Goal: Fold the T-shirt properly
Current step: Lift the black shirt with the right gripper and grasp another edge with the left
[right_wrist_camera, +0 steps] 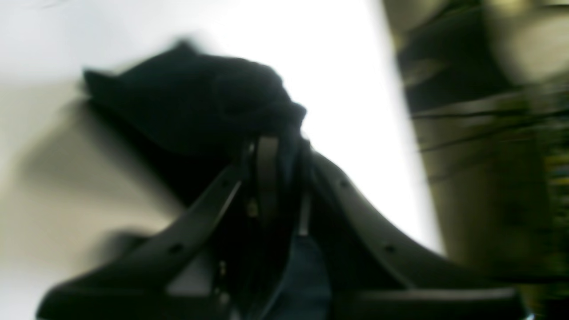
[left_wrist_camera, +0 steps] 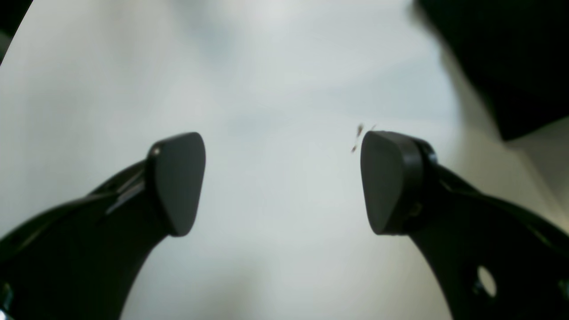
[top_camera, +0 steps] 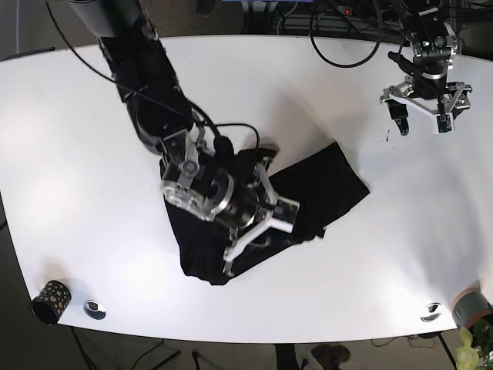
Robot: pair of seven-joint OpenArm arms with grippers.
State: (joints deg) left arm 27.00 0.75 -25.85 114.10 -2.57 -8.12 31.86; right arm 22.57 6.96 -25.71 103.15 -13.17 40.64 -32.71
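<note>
Lying crumpled near the middle of the white desk (top_camera: 77,154), the dark T-shirt (top_camera: 323,181) looks soft, light and limp, so it should sag and bunch wherever it is lifted; a hem or shoulder edge seems the better hold. The right end effector (right_wrist_camera: 278,151) is clamped on a gathered fold of it. The left end effector (left_wrist_camera: 282,182) hangs well apart over bare desk, its pads spread wide, holding nothing
</note>
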